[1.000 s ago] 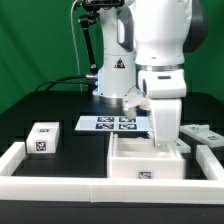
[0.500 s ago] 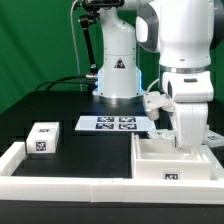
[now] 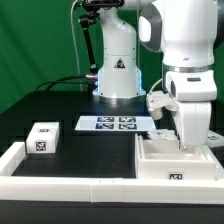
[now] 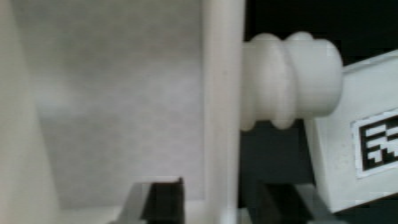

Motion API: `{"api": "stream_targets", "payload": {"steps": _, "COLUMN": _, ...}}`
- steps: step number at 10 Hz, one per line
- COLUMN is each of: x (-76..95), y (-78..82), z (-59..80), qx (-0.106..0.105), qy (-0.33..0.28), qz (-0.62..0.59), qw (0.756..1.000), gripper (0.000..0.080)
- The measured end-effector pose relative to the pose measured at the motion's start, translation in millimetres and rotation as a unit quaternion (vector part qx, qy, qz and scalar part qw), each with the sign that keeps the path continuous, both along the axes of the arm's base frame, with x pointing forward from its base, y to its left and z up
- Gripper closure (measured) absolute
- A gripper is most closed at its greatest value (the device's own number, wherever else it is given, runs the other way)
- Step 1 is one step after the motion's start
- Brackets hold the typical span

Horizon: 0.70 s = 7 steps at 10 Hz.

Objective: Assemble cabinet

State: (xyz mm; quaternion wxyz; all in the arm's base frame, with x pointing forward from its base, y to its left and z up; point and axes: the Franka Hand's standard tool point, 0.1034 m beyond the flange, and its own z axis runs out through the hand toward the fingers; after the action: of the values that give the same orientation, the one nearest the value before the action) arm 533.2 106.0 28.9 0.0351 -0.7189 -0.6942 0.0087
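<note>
As I see it, gripper [image 3: 188, 140] fingers [image 4: 164, 203] pinching a wall of the open box [image 3: 155, 170] at the exterior view's right, by the rail [image 3: 60, 187], drawer block [image 3: 42, 138] well apart outside it.

A robotics laboratory is indicated: a white robot arm [image 3: 118, 55] is mounted on a black table [image 3: 50, 112], a green backdrop [image 3: 35, 45] is hung behind, and the marker board [image 3: 113, 124] is laid before the arm's base.
</note>
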Motion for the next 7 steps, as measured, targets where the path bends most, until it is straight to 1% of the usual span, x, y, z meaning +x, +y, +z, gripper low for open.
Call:
{"api": "stream_targets", "payload": {"steps": 1, "x": -0.1, "y": -0.2, "z": -0.1, "qx": 0.000, "qy": 0.000, "qz": 0.000, "qw": 1.000, "gripper": 0.0449}}
{"api": "stream_targets", "payload": {"steps": 2, "x": -0.1, "y": -0.3, "z": -0.1, "qx": 0.000, "qy": 0.000, "qz": 0.000, "qw": 1.000, "gripper": 0.0449}}
{"api": "stream_targets", "payload": {"steps": 3, "x": -0.6, "y": -0.9, "z": -0.3, "qx": 0.000, "qy": 0.000, "qz": 0.001, "qw": 1.000, "gripper": 0.0267}}
{"api": "stream_targets", "payload": {"steps": 4, "x": -2.3, "y": -2.7, "z": -0.3, "qx": 0.002, "qy": -0.005, "qz": 0.008, "qw": 1.000, "gripper": 0.0119}}
{"api": "stream_targets", "payload": {"steps": 5, "x": -5.4, "y": -5.7, "z": 1.9, "qx": 0.002, "qy": -0.008, "qz": 0.012, "qw": 1.000, "gripper": 0.0119}}
{"api": "stream_targets", "payload": {"steps": 6, "x": -9.9, "y": -7.8, "z": 8.7, "qx": 0.000, "qy": -0.010, "qz": 0.013, "qw": 1.000, "gripper": 0.0026}}
{"api": "stream_targets", "payload": {"steps": 7, "x": -16.2, "y": -8.0, "z": 18.0, "qx": -0.003, "qy": -0.013, "qz": 0.015, "qw": 1.000, "gripper": 0.0005}}
